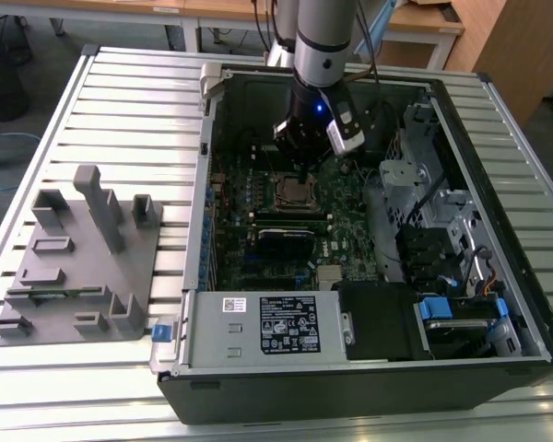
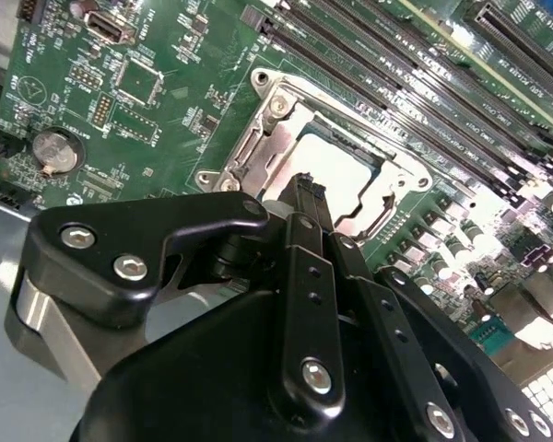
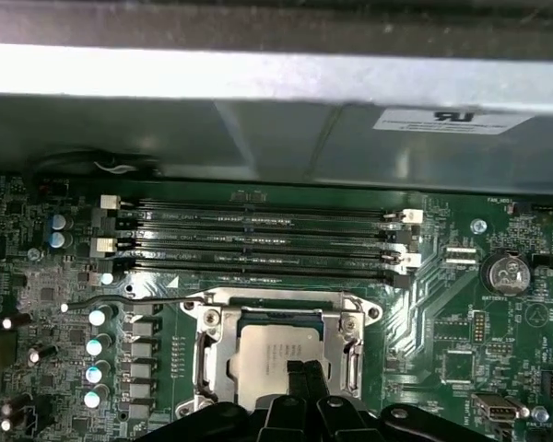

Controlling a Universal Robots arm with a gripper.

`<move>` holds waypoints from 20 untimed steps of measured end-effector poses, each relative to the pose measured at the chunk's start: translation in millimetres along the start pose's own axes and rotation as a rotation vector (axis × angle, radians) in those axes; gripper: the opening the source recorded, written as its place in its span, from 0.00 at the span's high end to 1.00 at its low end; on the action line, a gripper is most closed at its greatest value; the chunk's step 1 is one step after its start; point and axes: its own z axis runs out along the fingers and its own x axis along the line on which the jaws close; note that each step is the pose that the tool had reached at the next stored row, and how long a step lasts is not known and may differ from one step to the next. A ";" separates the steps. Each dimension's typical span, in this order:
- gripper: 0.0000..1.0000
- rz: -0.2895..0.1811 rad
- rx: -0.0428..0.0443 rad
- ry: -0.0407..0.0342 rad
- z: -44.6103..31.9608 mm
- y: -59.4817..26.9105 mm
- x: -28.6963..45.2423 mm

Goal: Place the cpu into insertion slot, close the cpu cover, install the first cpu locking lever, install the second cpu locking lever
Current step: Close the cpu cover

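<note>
The cpu (image 3: 278, 354) lies flat in the insertion slot (image 1: 295, 191) of the green motherboard, its silver-grey top showing in both wrist views (image 2: 341, 164). The cpu cover (image 3: 205, 354) is down around it, its silver frame (image 2: 269, 138) framing the chip. A thin wire locking lever (image 3: 120, 301) lies along the socket's side near the memory slots, its end sticking out past the frame. My gripper (image 1: 300, 171) hangs just above the cpu with its black fingers (image 3: 296, 376) pressed together, shut and holding nothing. The fingertips (image 2: 306, 187) hide the chip's near edge.
The open computer case (image 1: 203, 276) rests on a slatted metal table. Long black memory slots (image 3: 258, 235) run beside the socket. A white-labelled power supply box (image 1: 276, 324) fills the case's front. Drive cages and cables (image 1: 433, 230) crowd the exterior view's right. A grey fixture (image 1: 74, 258) stands outside the case.
</note>
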 end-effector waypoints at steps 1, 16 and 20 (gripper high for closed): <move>0.89 0.000 0.0000 -0.0001 0.3 0.0 1.5; 0.89 -0.001 0.0000 -0.0017 2.5 -4.0 13.8; 0.89 -0.001 -0.0001 -0.0034 3.3 -3.9 18.6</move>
